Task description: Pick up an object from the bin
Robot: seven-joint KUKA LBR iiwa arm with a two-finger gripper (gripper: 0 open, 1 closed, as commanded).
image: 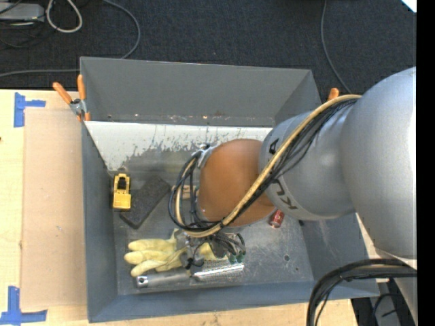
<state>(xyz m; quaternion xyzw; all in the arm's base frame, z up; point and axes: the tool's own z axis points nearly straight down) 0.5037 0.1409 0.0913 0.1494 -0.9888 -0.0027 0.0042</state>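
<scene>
My gripper (204,248) reaches down from under the orange cover at the front middle of the bin. It is right over the right end of a pale yellow glove (155,255) that lies flat with its fingers pointing left. A silvery metal tool (192,274) lies along the front wall just below the glove and the gripper. Something small and green (235,255) peeks out at the gripper's right side.
A yellow toy vehicle (121,191) stands at the left wall beside a dark flat pad (145,200). A small red thing (275,218) shows at the right under the arm. The arm and its cables cover the bin's middle and right.
</scene>
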